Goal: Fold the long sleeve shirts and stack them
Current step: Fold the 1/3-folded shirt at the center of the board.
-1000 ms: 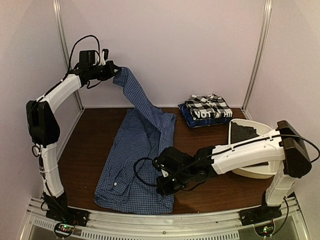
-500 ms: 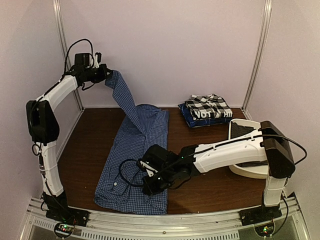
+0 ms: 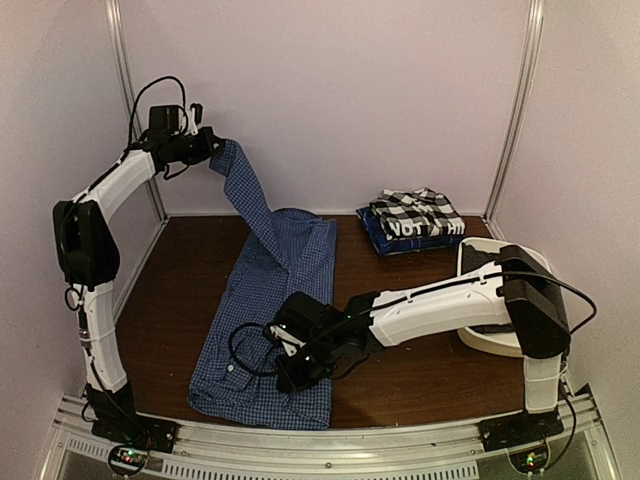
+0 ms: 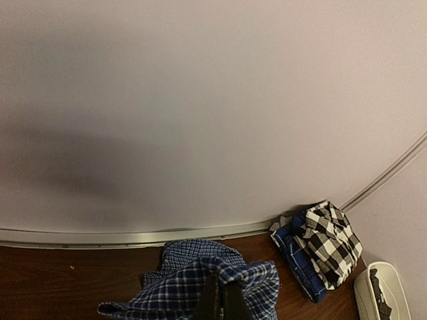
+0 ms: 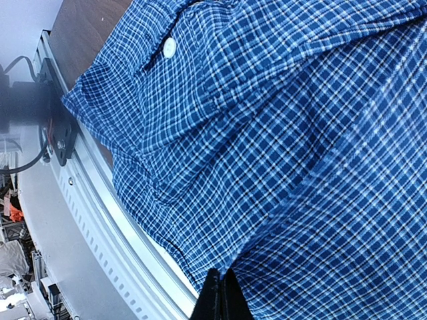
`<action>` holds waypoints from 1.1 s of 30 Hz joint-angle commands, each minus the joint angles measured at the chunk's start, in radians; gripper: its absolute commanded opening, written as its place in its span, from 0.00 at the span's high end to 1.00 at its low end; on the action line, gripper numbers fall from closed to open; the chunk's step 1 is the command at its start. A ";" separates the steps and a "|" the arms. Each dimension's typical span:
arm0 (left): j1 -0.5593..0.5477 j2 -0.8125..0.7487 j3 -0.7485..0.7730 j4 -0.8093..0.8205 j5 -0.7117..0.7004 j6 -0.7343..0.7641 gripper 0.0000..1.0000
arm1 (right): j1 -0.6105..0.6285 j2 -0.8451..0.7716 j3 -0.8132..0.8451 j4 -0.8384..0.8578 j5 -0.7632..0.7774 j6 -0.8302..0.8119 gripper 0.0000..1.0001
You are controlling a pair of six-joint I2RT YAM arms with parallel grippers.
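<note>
Between the pressed-together fingers of the left gripper (image 3: 212, 146), raised high at the far left: pinched sleeve end of the blue-and-white fine-check shirt (image 3: 268, 300). From that gripper, sleeve stretched down and to the right, joining the shirt body spread along the bench (image 3: 175, 290). Hem end down by the right gripper (image 3: 287, 378). Fine blue-and-white grid all over; one white button near the hem in the right wrist view, with soft folds and creases along the near edge. At the shirt's near right edge, right gripper held low, fingers closed on a pinch of the same checked cloth. Far to the right of the left gripper, by the back wall: black-and-white large-check shirt (image 3: 412, 211), folded, lying on top of the dark blue shirt (image 3: 372, 230) with white lettering. Right of the right gripper, past its forearm: white tub (image 3: 500, 348) holding something dark.
</note>
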 commanded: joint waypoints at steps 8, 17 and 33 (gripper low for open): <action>0.019 0.007 0.039 0.004 0.015 0.023 1.00 | -0.024 0.011 0.092 -0.004 -0.016 -0.023 1.00; 0.024 0.010 0.039 0.000 0.014 0.033 1.00 | -0.022 0.061 0.086 0.049 -0.073 -0.001 1.00; 0.025 0.019 -0.028 0.004 0.035 0.034 1.00 | -0.050 0.046 0.074 0.118 -0.106 -0.020 0.62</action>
